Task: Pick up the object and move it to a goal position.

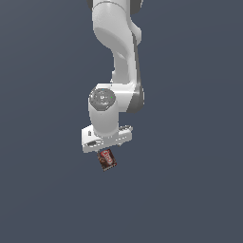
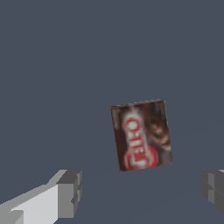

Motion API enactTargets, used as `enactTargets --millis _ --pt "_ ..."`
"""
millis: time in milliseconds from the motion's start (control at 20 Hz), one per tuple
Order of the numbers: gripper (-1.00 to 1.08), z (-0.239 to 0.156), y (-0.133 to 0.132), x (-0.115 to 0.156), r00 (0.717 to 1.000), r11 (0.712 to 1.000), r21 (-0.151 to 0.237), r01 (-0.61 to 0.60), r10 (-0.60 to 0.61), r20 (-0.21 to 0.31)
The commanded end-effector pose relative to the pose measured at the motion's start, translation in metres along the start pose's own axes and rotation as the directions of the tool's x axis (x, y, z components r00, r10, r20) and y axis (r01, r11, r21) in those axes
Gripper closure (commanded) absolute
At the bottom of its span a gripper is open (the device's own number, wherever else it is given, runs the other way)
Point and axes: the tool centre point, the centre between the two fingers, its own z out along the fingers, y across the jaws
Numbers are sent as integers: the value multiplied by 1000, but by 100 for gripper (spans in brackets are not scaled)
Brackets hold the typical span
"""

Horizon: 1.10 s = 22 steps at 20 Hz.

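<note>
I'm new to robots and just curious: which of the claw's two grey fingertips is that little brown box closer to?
In the wrist view, the small flat dark-brown box with a red-and-white label sits nearer the partly cropped grey fingertip than the white-backed one, touching neither.

The arm (image 1: 116,57) runs off the exterior view's top; label text on the box (image 2: 141,134) is blurred

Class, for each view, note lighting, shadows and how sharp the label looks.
Exterior view: flat, even light, no cast shadows; the small dark brown box with red-and-white label is too tiny to read. Wrist view: box larger, label print soft and pixelated.
</note>
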Motion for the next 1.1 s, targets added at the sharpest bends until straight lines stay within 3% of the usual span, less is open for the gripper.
enactTargets --millis 0,450,1050 --pt "-92 12 6 5 999 999 6 44 -43 -5" --pt "-92 38 19 14 992 992 19 128 -128 -16" --pt "-92 59 19 14 991 991 20 134 -134 -17"
